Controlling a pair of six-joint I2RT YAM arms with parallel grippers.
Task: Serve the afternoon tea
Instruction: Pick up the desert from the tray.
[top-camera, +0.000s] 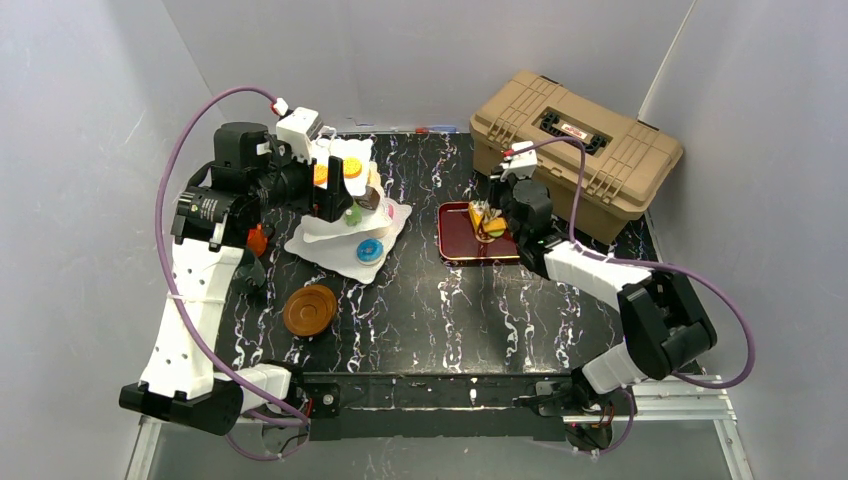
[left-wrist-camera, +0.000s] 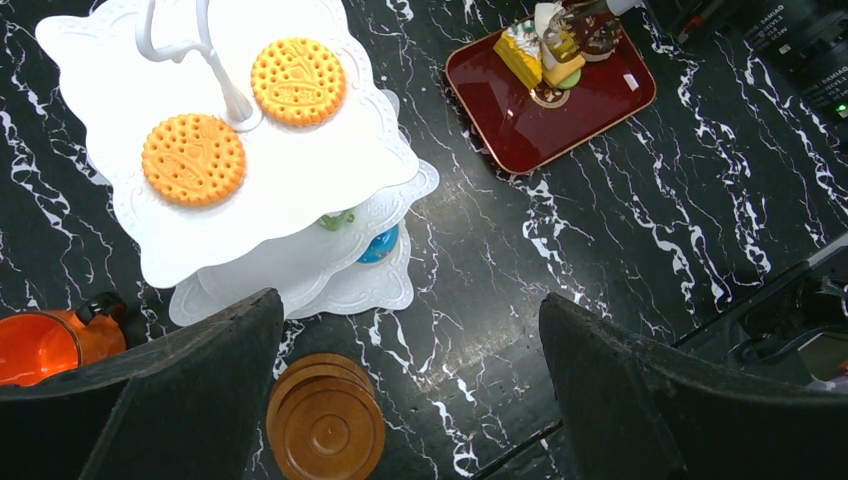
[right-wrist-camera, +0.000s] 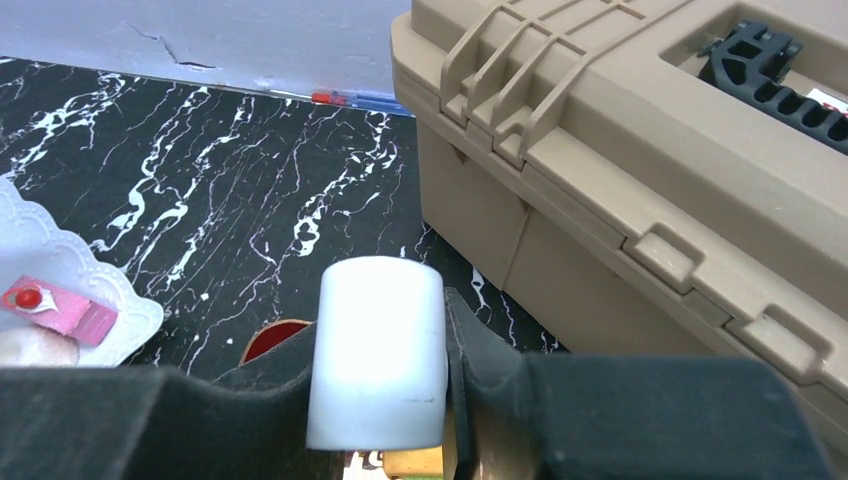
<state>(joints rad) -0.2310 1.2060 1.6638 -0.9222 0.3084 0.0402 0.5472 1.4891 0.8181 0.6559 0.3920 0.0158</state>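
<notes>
1. Left gripper (top-camera: 338, 190) hangs over the white three-tier stand (top-camera: 320, 245) at the left rear of the table (top-camera: 450, 320), fingers apart and holding nothing. The right gripper (top-camera: 487, 222) is held well above the red tray (top-camera: 460, 242), just in front of the tan toolbox (top-camera: 575, 150); its grip cannot be judged from above. A stack of brown saucers (top-camera: 309, 310) lies on the near side of the stand, and an orange cup (top-camera: 258, 240) stands to its left.
2. On the left wrist view, the fingers (left-wrist-camera: 200, 390) spread wide with only table and the stack of brown saucers between them. The stand's top plate carries two orange biscuits (left-wrist-camera: 193, 158), one on each side of the handle.
3. On the right wrist view, the fingers (right-wrist-camera: 480, 360) press against both sides of an upright white cylinder (right-wrist-camera: 378, 330), clamped on it. A plate corner with a pink pastry (right-wrist-camera: 55, 305) shows at the left.
</notes>
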